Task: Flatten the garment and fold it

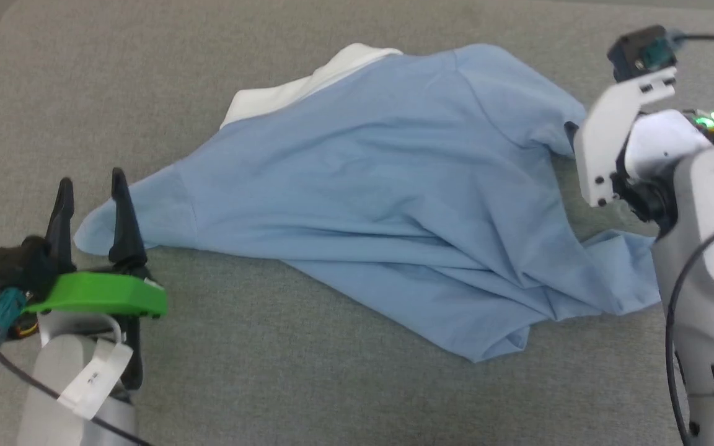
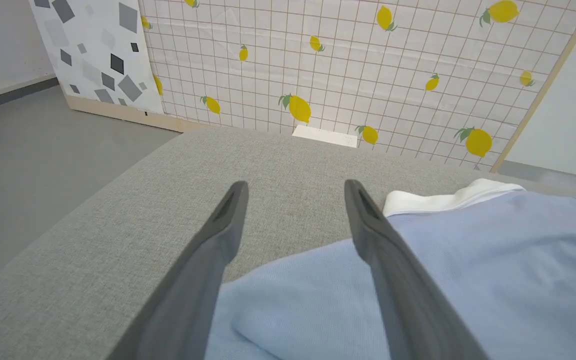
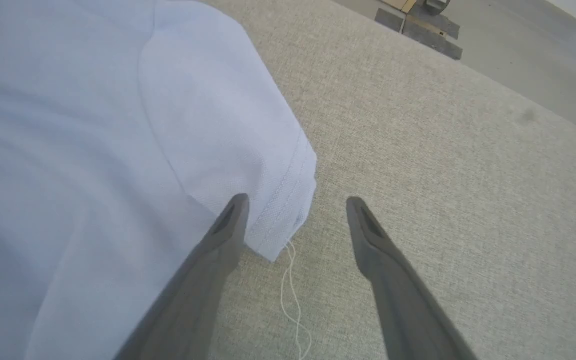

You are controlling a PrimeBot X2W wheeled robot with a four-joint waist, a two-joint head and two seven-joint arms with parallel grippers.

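I see the shirt (image 1: 382, 186) lying across mid-tabletop (image 1: 270, 384), drawn long toward the left and right edges to flatten it, my left end effector (image 1: 91, 179) and right end effector (image 3: 296, 201) both released at its sleeve ends, creases bunched toward the front edge.

The garment (image 1: 382, 204), a light blue short-sleeved T-shirt with a white panel (image 1: 307, 87) showing at its far edge, lies spread out but rumpled on the grey fabric counter (image 1: 270, 371). One sleeve (image 1: 140, 210) stretches flat to the left. The right and near parts are bunched in folds, and a loose white thread (image 3: 293, 295) trails from the other sleeve's stitched hem (image 3: 288, 200).
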